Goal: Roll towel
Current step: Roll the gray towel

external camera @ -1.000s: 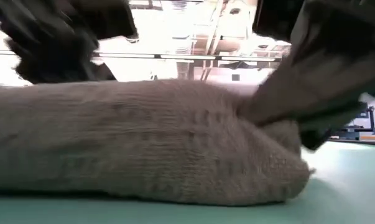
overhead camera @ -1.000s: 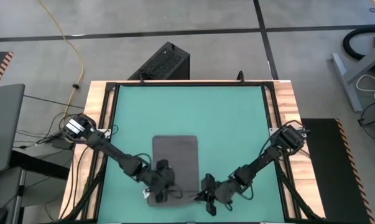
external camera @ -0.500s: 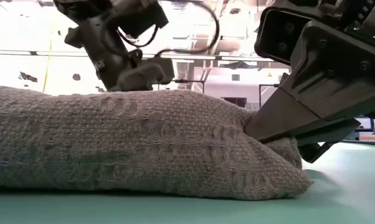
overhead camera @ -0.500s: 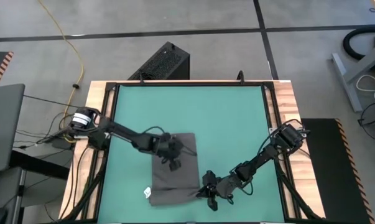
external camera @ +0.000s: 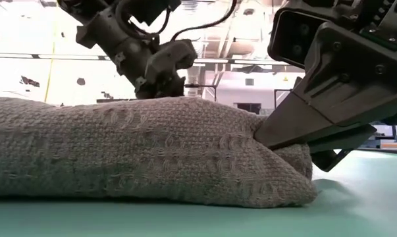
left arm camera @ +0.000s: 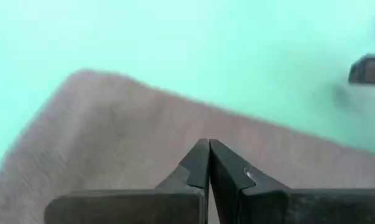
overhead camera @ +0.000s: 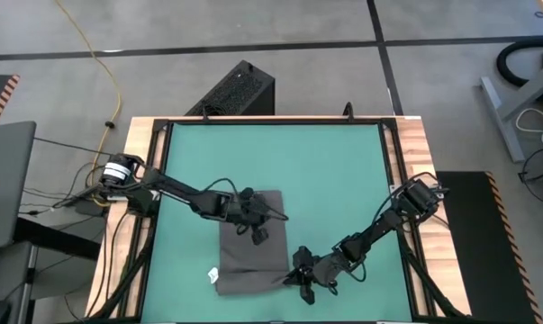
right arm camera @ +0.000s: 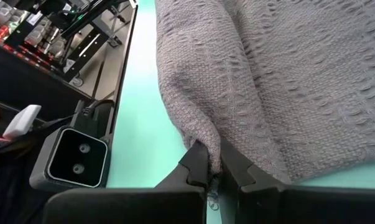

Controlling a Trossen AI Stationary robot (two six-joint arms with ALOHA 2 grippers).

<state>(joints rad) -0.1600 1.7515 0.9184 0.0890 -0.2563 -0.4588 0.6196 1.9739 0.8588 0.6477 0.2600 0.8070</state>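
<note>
While one towel (overhead camera: 251,241) lies on the green mat's near-centre, two grippers work: right gripper (right arm camera: 213,167) is clamped on its near corner, left gripper (left arm camera: 209,163) hovers above w/ fingers together. Only high view shows white tag (overhead camera: 213,276).

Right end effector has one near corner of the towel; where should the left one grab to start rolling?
Judging by the layout, take the towel's other near corner, by the white tag. Come from the near edge, matching the right end effector; the left end effector hangs shut above the cloth's far part.
</note>
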